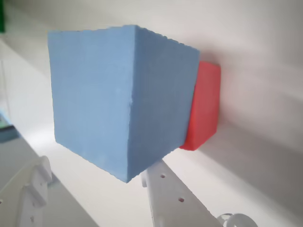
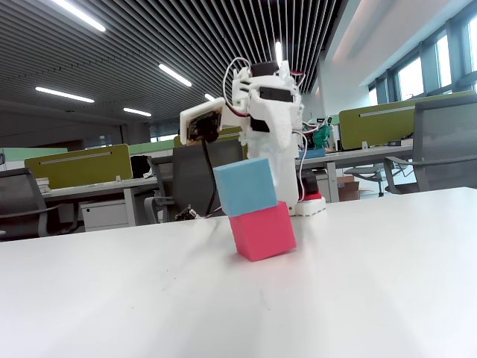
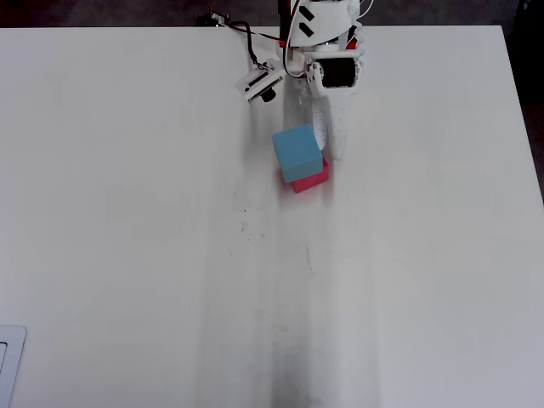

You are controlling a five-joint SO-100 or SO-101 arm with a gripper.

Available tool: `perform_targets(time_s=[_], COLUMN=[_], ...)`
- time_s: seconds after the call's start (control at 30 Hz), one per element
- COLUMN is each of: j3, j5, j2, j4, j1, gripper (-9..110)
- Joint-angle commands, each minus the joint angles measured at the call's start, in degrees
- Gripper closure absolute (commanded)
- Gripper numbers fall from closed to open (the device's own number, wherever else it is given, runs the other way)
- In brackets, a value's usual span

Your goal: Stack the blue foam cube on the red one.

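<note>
The blue foam cube (image 2: pixel 245 186) rests on top of the red one (image 2: pixel 263 230), shifted a little to the left in the fixed view and slightly rotated. In the overhead view the blue cube (image 3: pixel 297 151) covers most of the red cube (image 3: pixel 313 180). The wrist view shows the blue cube (image 1: pixel 118 99) close up with the red cube (image 1: pixel 204 106) behind it. My gripper (image 1: pixel 94 170) is open, its white fingers (image 1: pixel 165 194) spread below the cube's near corner, the left one clear of it. In the overhead view the gripper (image 3: pixel 323 146) lies along the blue cube's right side.
The white table (image 3: pixel 127 255) stretches wide around the stack. The arm's base and wiring (image 3: pixel 293 30) sit at the far edge, with a small board (image 3: pixel 259 82) beside them. A white object (image 3: pixel 8 357) lies at the lower left corner. Office desks and chairs (image 2: pixel 440 142) stand beyond the table.
</note>
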Motion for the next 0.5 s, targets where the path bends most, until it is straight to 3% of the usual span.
perform_targets(time_s=[0.0, 0.47], j3=[-0.44, 0.35], j5=[-0.35, -0.53], j2=[0.44, 0.44], j4=[-1.05, -3.08], j1=[0.44, 0.53], gripper=[78, 78])
